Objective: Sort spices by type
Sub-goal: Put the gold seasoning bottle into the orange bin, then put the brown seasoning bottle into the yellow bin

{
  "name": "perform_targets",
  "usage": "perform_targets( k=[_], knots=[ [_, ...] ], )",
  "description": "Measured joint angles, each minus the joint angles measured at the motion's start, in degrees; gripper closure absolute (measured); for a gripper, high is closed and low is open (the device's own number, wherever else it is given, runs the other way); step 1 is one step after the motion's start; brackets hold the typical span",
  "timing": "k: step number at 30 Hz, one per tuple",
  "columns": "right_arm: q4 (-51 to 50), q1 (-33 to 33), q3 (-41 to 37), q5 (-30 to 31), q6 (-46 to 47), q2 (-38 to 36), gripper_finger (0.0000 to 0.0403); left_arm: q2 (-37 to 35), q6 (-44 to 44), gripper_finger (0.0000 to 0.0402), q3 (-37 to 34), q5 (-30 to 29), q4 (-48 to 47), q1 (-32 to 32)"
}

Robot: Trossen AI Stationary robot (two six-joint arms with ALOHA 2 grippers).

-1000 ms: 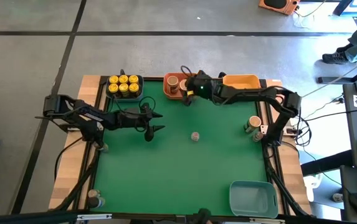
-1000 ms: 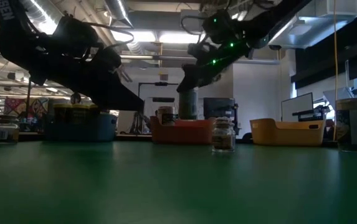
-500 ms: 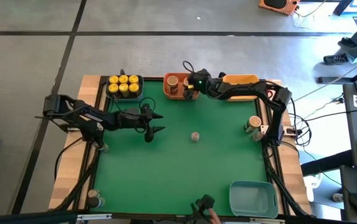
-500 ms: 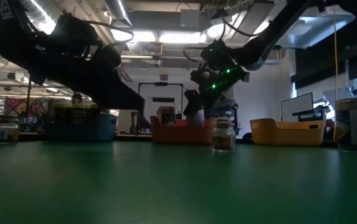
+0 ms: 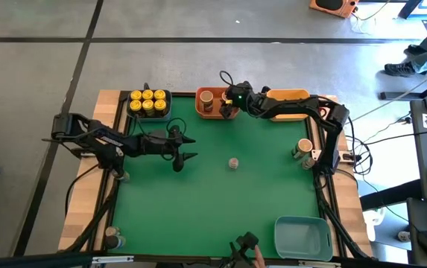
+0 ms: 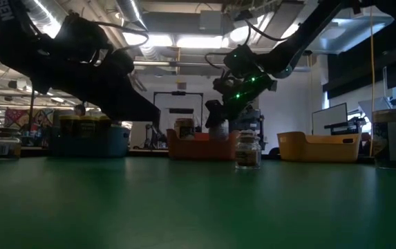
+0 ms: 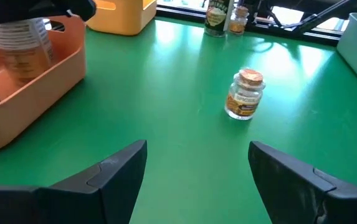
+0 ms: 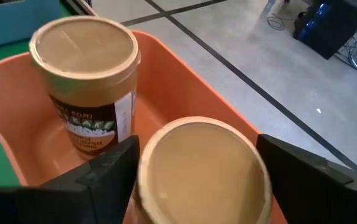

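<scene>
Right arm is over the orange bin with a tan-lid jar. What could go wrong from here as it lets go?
1. The right gripper has its fingers on either side of a tan-lid jar right beside the jar already standing in the orange bin; lowering could knock that standing jar over.
2. Whether the base of the jar being let go has reached the bin floor is hidden, so an early release might drop or tip it.
3. The left gripper waits open near the small jar mid-table.

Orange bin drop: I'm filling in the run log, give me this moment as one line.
right gripper: letting go of tan-lid jar in orange bin | second tan-lid jar already inside | left gripper: open, waiting above the mat | small jar: unsorted
</scene>
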Motion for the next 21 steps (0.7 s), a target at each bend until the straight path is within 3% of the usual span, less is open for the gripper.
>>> perform_targets(
  k=[7,16,21],
  knots=[
    [-2.32,0.41,0.02,-0.09,-0.46,-1.93,0.0071,0.00,0.40,0.0123,0.00,0.01,-0.01,-0.49],
    [-16.29,6.77,0.04,3.99,-3.28,-15.15,0.0068,0.00,-0.21,0.0123,0.00,0.03,-0.01,-0.53],
    [-27.40,13.02,0.04,2.84,0.47,-22.04,0.0068,0.00,-0.03,0.0123,0.00,0.04,-0.01,-0.53]
  ],
)
